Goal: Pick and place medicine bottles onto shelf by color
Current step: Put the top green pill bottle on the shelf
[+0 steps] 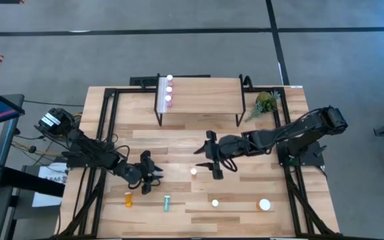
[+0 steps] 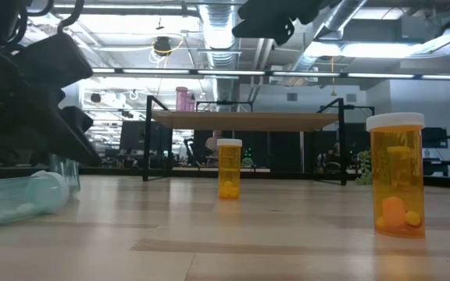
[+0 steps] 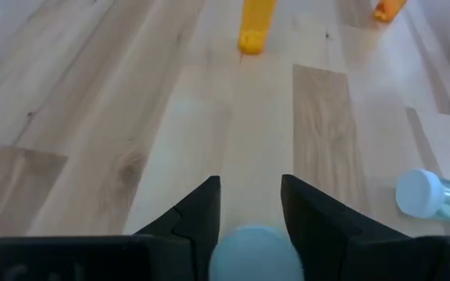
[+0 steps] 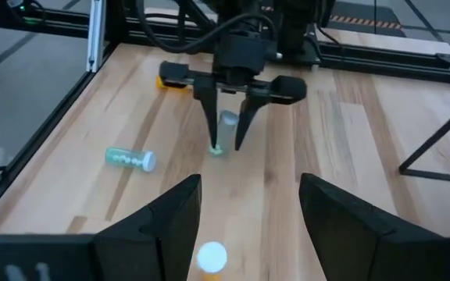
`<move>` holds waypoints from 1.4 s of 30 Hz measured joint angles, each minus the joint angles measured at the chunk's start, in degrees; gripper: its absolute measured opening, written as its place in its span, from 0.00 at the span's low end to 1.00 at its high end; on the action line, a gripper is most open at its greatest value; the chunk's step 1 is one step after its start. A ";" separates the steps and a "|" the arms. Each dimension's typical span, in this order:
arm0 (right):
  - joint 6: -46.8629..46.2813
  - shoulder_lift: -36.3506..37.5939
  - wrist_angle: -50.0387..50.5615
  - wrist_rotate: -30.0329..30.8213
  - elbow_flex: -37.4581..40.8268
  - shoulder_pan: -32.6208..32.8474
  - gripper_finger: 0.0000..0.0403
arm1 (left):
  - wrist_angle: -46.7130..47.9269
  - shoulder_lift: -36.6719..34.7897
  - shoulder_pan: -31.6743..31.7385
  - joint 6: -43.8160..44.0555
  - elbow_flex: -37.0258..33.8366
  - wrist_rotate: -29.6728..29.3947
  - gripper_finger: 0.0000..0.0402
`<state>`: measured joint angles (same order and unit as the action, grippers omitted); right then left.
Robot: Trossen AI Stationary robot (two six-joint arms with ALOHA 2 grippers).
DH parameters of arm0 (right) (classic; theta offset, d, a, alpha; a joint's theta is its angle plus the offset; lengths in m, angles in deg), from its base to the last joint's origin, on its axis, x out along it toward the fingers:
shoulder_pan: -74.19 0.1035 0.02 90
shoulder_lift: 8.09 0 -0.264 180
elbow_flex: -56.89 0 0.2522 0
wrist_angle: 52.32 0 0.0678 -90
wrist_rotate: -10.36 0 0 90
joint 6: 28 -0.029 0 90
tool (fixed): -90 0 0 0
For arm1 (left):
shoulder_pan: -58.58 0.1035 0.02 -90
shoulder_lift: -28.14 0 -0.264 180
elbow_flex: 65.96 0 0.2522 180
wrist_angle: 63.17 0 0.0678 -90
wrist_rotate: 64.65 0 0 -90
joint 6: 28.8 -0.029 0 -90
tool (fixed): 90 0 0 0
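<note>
Pink bottles (image 1: 169, 89) on shelf (image 1: 199, 93); five left; left gripper (image 1: 153, 175) clamps teal bottle (image 4: 227, 121); right gripper (image 1: 213, 162) wide, empty.

Even, bright overhead light; we see ceiling strip lights (image 2: 209, 72) glowing in the low view. Shadows on the tabletop (image 1: 179, 143) stay soft and short. In the low view the near teal bottle (image 2: 18, 199) and the dark arm beside it are out of focus. In the left wrist view the white cap (image 3: 255, 254) between the fingers blurs; far planks are soft.
</note>
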<state>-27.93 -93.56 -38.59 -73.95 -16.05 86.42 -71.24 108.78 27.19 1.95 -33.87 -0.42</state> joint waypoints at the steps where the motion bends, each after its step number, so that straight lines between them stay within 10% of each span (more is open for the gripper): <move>1: 0.01 0.00 0.00 0.00 0.00 0.16 0.59 | 0.04 0.00 0.00 0.13 0.00 0.06 0.30; 16: 0.03 0.00 -1.02 -0.04 0.00 0.16 0.59 | -1.25 -1.10 -0.32 -2.25 0.02 3.18 0.30; 27: 0.38 0.00 -0.81 -0.04 0.00 0.13 0.59 | 22.23 -20.81 -2.94 2.42 0.04 8.74 0.32; 34: 0.40 0.00 -0.80 -0.05 0.00 0.14 0.59 | 38.57 -25.41 -9.87 12.19 0.04 3.74 0.47; 42: 0.38 0.00 -0.72 -0.05 0.00 0.16 0.59 | 35.99 -19.22 -15.16 13.70 0.04 -0.39 0.64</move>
<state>-27.55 -93.56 -39.31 -74.00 -16.05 86.58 -35.25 89.56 12.02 15.65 -33.83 -0.82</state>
